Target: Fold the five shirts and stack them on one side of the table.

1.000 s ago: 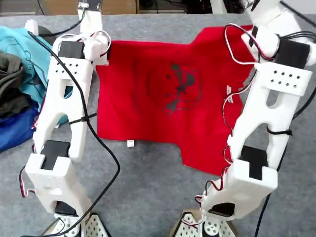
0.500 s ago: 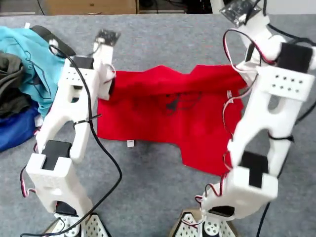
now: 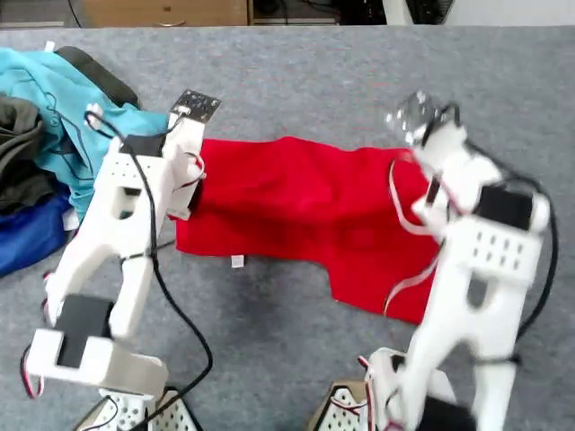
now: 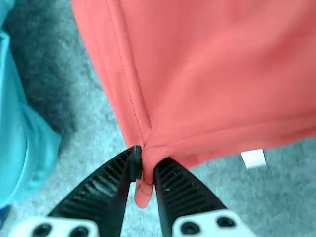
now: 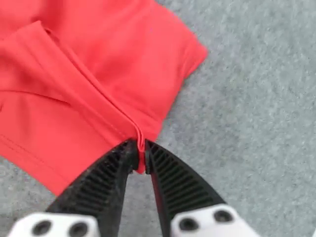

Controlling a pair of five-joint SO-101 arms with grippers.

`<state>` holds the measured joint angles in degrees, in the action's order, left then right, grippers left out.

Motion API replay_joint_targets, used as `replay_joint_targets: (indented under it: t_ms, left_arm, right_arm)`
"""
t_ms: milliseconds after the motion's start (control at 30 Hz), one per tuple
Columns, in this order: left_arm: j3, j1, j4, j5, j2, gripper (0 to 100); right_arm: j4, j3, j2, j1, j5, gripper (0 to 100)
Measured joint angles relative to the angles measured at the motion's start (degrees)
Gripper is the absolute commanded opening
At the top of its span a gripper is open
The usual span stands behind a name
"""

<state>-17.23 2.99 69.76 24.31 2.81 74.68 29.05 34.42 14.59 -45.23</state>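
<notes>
the red shirt (image 3: 296,193) is clamped by the left gripper (image 4: 145,162) and right gripper (image 5: 140,152). its hem should be drawn evenly toward the near edge of the table (image 3: 269,359)

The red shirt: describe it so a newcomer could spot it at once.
At the middle of the grey table lies the red shirt, one edge pinched in the left claw and another in the right claw. Unlike the crumpled pile of teal, dark and blue shirts beside it, it is red and spread out.
</notes>
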Motion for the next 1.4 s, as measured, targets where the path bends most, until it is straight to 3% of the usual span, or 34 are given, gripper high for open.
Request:
replay_joint_targets:
  t_ms: [233,500,700,767,967,1100,1167,1233,1267,1333,1400]
  left_arm:
    - [-8.09,0.44,-3.43,0.35,2.73,2]
    - [-8.62,0.44,-9.23,-1.58,-3.34,2]
    - [-8.44,0.44,-8.62,-2.02,-6.51,2]
    - [-8.44,0.44,-8.53,-1.23,-6.68,3]
    - [-3.43,0.97,0.62,-0.26,-6.68,22]
    - [3.69,0.88,7.12,0.97,-6.68,18]
    - [7.82,0.88,11.25,2.37,-6.68,11]
    - [12.57,0.88,14.59,2.81,-7.03,1]
    - [14.68,0.88,15.3,2.81,-7.21,2]
    - [18.2,0.88,15.74,1.49,-7.3,4]
    - [19.96,0.88,15.12,-1.49,-8.26,1]
  right_arm:
    - [-2.46,17.32,12.66,0.44,0.0,0.2]
    - [-5.45,27.52,20.4,4.04,-1.05,0.2]
    - [-7.74,31.47,20.84,6.86,-3.6,1.0]
    - [-7.74,31.47,20.84,7.12,-4.13,6.1]
    - [-6.24,31.47,20.84,5.89,-5.19,34.1]
    - [-2.02,25.76,20.84,-0.09,-4.66,28.4]
    - [-1.76,21.98,20.84,-2.46,-1.76,18.9]
    - [-2.37,19.43,20.57,-5.54,1.14,2.7]
    - [-3.08,18.46,19.69,-7.12,2.55,0.0]
    - [-5.36,17.58,16.62,-9.76,5.54,5.8]
    - [-8.18,17.23,11.78,-11.96,8.44,5.3]
